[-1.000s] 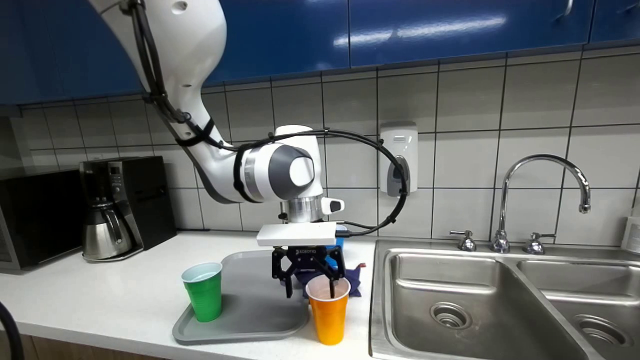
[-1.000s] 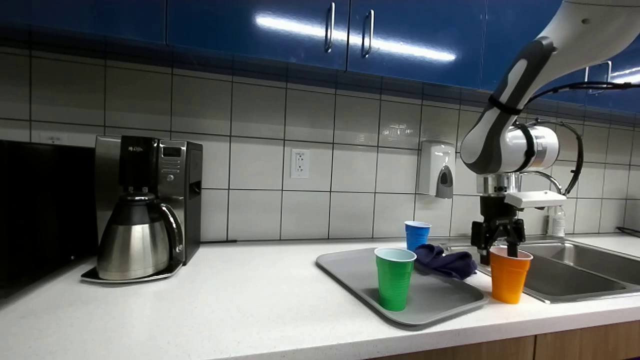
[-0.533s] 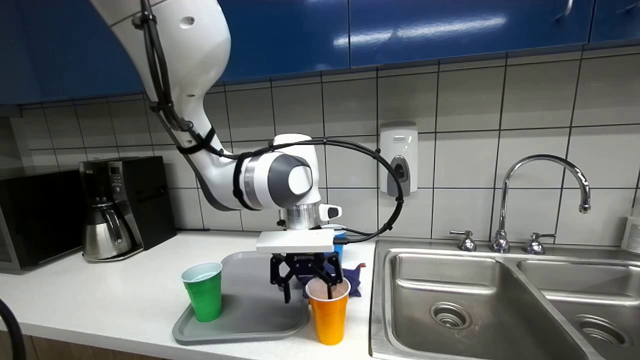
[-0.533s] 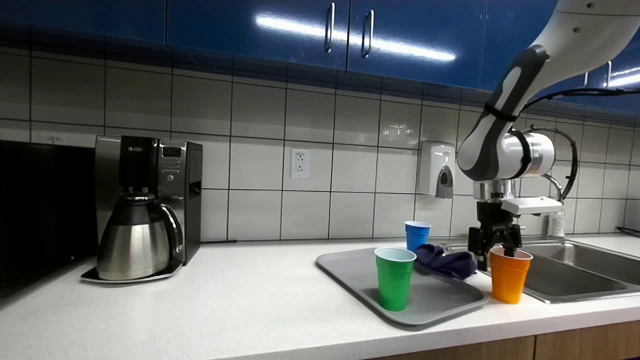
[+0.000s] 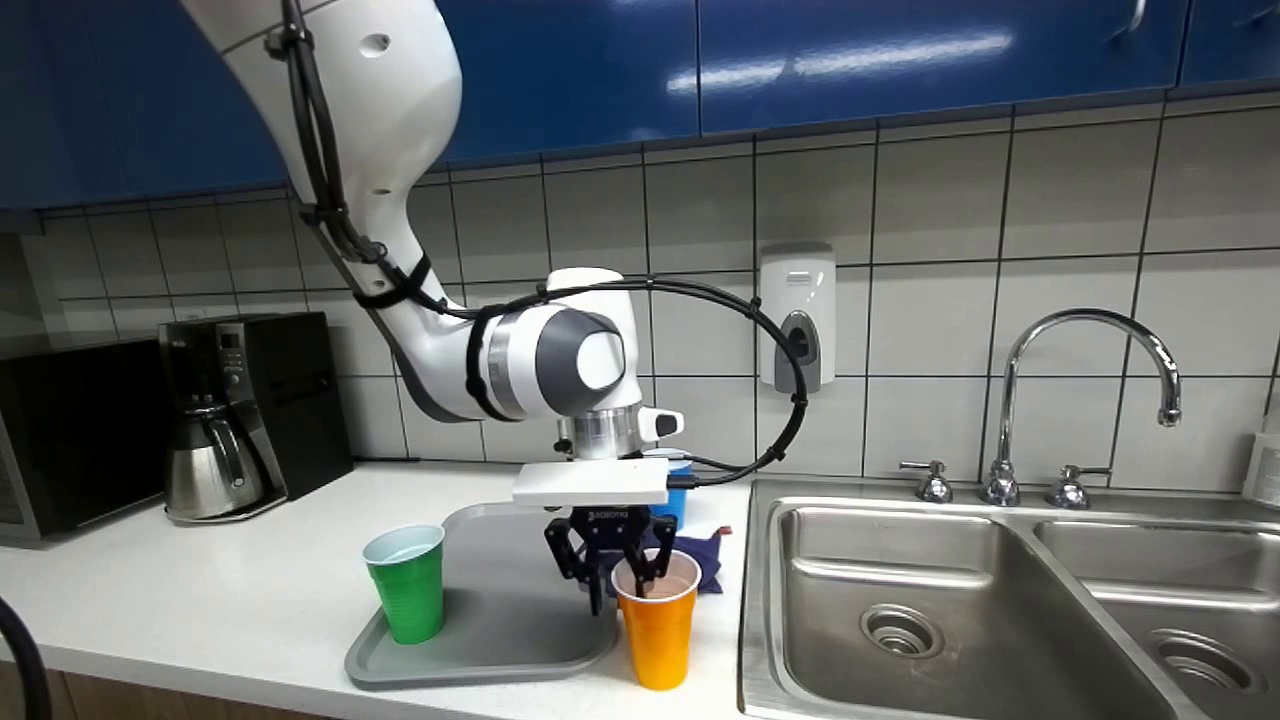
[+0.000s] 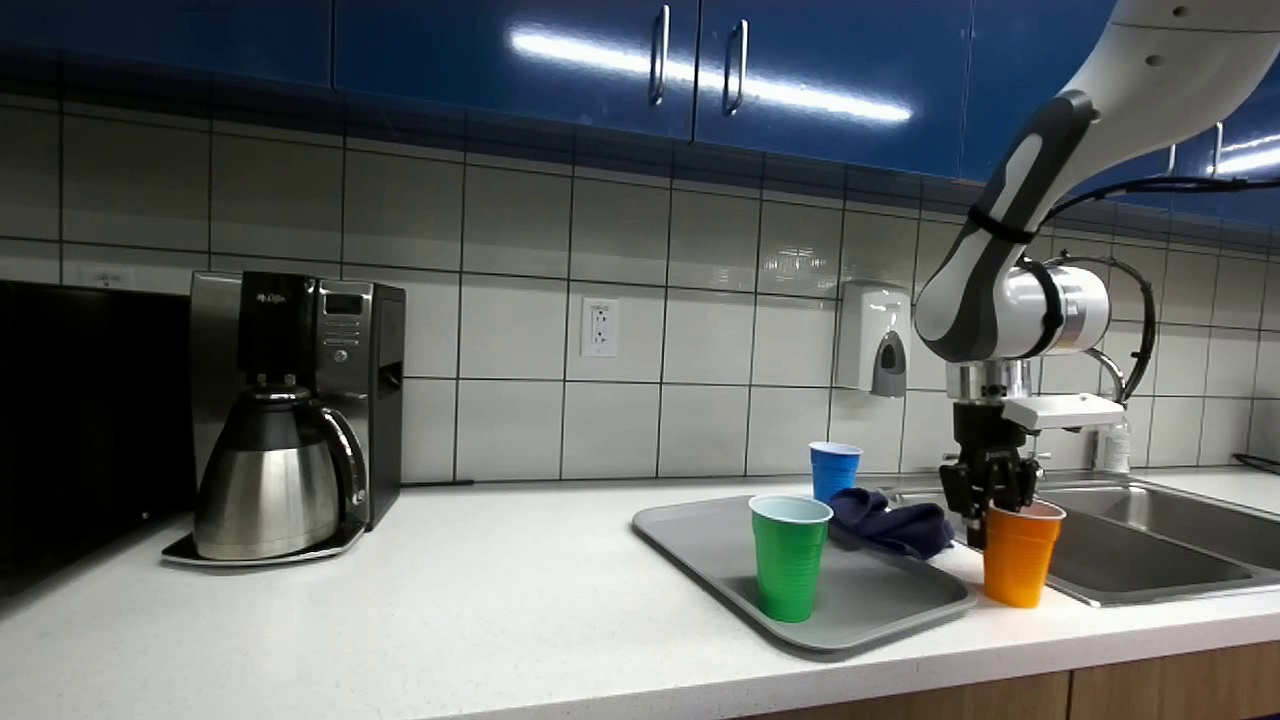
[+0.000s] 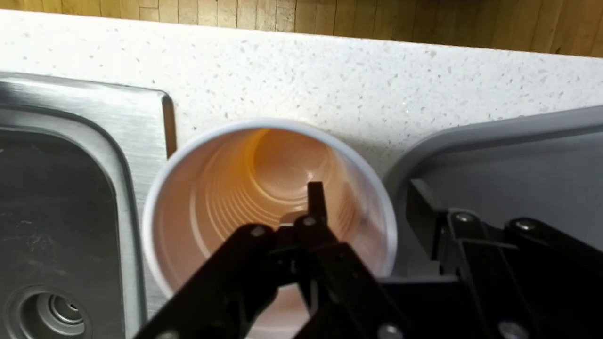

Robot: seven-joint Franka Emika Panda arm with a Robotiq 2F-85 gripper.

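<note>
Claw [image 7: 367, 197] straddling the wall of an orange cup [image 6: 1018, 560], fingers [image 7: 316, 202] apart.
Only the wrist view shows the cup's bottom, mid-frame, one finger inside, the other outside toward the gray tray [image 7: 518, 160] at right; half a second ago the fingers stood wider. The cup is upright, white-rimmed, lower right in an exterior view; only the exterior views catch the green cup [image 6: 787, 565].

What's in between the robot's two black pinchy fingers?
One side of the orange cup. In the wrist view, one finger reaches inside it, and the other finger hangs outside, a little apart from it.
</note>
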